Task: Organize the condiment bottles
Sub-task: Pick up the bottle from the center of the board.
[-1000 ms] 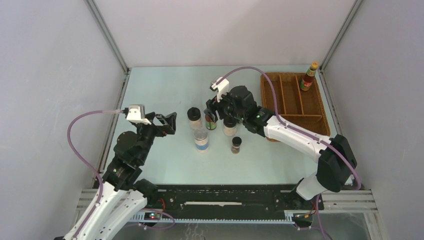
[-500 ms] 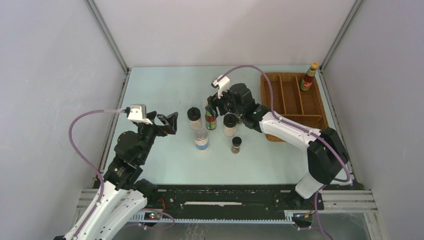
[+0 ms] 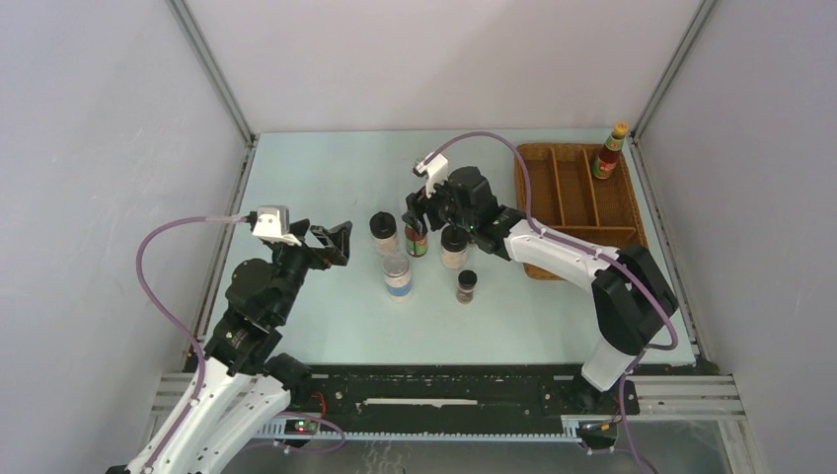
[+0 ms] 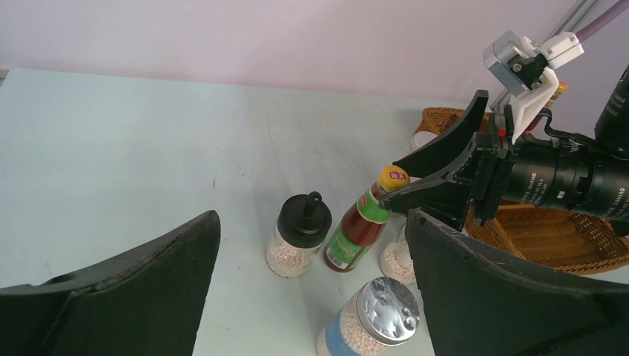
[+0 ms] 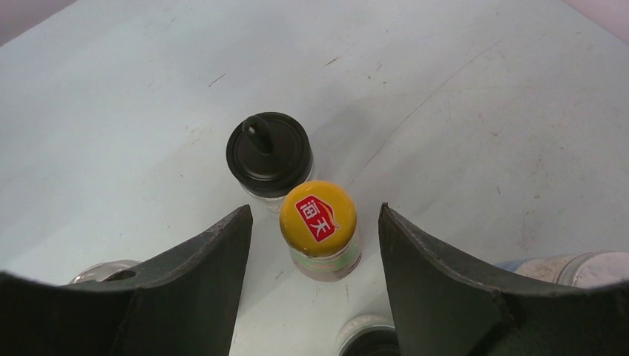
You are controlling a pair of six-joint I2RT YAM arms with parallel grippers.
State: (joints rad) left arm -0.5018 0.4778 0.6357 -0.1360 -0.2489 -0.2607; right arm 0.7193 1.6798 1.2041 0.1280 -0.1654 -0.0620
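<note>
Red sauce bottle point(image 5: 319, 222) stands upright mid-frame in the top view, with a black-lidded jar point(image 5: 267, 152) just beside it; my right gripper point(image 5: 315, 211) straddles its orange cap, fingers spread with gaps on both sides, so gripping nothing; my left gripper point(image 3: 338, 240) hangs gaping wide, left of the cluster; second red bottle point(image 3: 610, 150) sits in the wicker tray's point(image 3: 617, 212) upper right corner.

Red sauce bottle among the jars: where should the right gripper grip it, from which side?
Take the red sauce bottle by the neck under its cap, from the right side, with the gripper nearly level: it stands upright, a black-lidded jar crowds its body, and the open right gripper straddles it.
</note>
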